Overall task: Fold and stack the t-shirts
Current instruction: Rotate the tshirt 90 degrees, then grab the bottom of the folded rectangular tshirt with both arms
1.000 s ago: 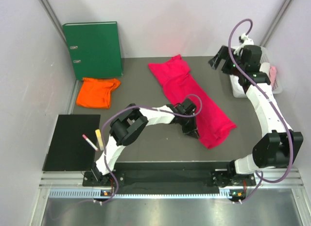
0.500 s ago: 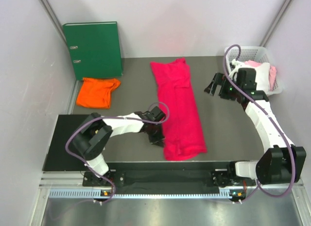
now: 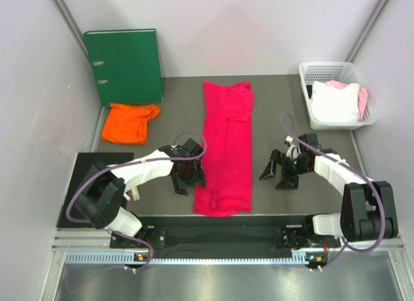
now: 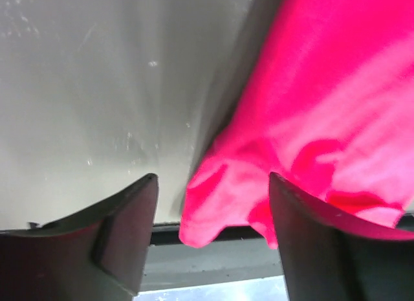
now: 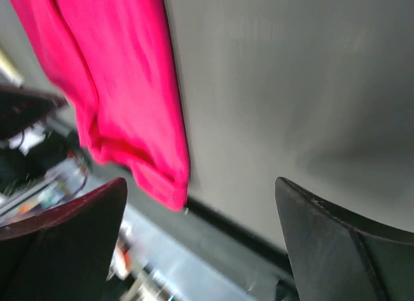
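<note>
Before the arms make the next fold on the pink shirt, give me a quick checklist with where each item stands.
1. Left gripper open: ok, jaws apart at the near left corner of the crimson-pink cloth t-shirt.
2. Right gripper open: ok, jaws wide.
3. Right gripper at the shirt: not ok, it sits over bare grey table, apart from the cloth.
4. Shirt lying smooth: not ok, a long strip with its near end rumpled.
5. Bright orange cloth t-shirt out of the way: ok, far left, apart from the pink one.
6. Left fingers touching cloth: cannot tell.
</note>
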